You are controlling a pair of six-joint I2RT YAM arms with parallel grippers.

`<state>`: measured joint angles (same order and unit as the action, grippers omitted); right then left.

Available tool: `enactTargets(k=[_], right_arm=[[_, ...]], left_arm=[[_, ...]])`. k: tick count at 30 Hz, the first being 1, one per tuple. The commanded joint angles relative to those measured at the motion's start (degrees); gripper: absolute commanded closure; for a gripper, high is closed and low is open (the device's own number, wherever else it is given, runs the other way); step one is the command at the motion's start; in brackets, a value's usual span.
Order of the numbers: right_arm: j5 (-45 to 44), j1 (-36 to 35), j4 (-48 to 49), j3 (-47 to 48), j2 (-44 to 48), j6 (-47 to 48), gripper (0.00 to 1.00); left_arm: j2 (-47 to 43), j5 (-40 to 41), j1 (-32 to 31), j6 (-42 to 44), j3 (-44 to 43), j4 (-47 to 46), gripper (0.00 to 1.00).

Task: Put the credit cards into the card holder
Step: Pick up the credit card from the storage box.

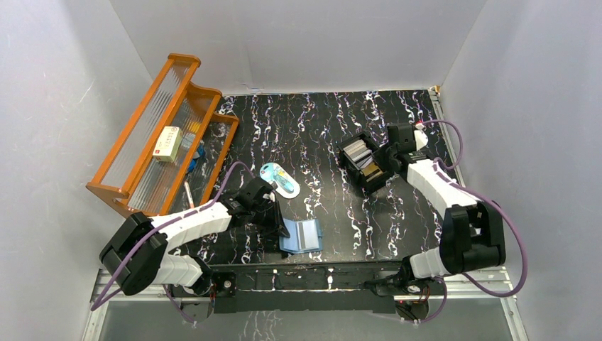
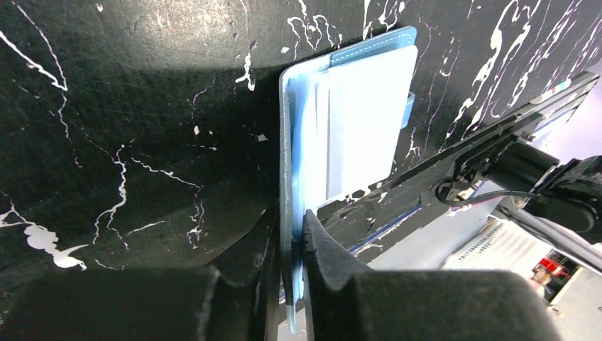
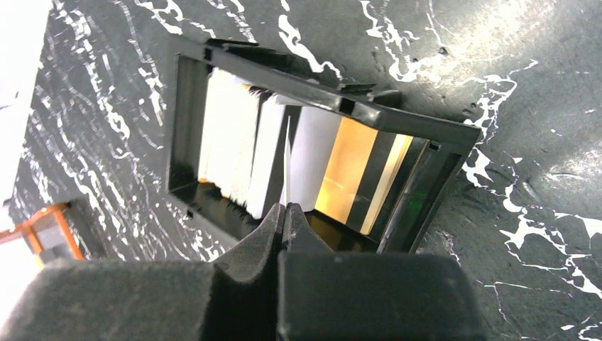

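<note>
The card holder, a blue wallet, lies open near the table's front edge, its pale inside with clear pockets facing up. My left gripper is shut on the card holder's left edge, which runs between the two pads. The credit cards, white ones and an orange one, stand on edge in a black open-topped box at the right. My right gripper reaches into that box, its jaws pressed together on the edge of one thin white card.
An orange wooden rack with ribbed clear panels stands at the back left, holding a cream box. A light-blue oval item lies just beyond my left gripper. White walls close in on both sides.
</note>
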<state>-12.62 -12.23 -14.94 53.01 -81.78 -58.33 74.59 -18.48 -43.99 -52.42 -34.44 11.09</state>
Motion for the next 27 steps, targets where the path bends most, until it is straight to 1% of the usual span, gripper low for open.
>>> enactTargets(k=[1,5,9,11,13,15,21,24,27], right_arm=[[1.98,0.54,1.24,-0.75,5.25,5.86,1.00],[4.75,0.55,3.15,-3.25,10.51,12.90,1.00],[12.73,0.63,6.49,-6.20,16.22,19.37,1.00],[17.71,0.64,8.18,-7.33,19.02,22.26,1.00],[22.09,0.60,8.83,-8.64,21.20,24.23,1.00],[26.29,0.58,8.75,-9.40,22.86,25.12,1.00],[35.75,0.54,8.81,-12.11,26.59,23.96,1.00],[40.54,0.26,9.51,-13.90,27.65,22.15,1.00],[42.95,-1.03,10.57,-16.49,29.04,20.40,1.00]], left_arm=[[0.80,-0.61,0.25,1.36,0.43,0.59,0.95],[0.83,-0.61,0.29,2.37,0.68,-0.13,0.97],[0.02,-1.53,0.30,2.27,2.34,-3.00,0.93],[-0.13,-1.69,0.31,2.00,2.75,-3.66,0.87],[-0.18,-1.14,0.28,1.89,2.67,-3.17,0.74],[-0.51,-0.55,0.28,1.74,2.55,-2.35,0.69],[-2.36,0.56,0.31,0.78,2.37,-1.26,0.64],[-3.55,1.79,0.30,0.42,2.83,-0.72,0.63],[-3.96,2.56,0.30,0.00,3.41,-0.63,0.63]])
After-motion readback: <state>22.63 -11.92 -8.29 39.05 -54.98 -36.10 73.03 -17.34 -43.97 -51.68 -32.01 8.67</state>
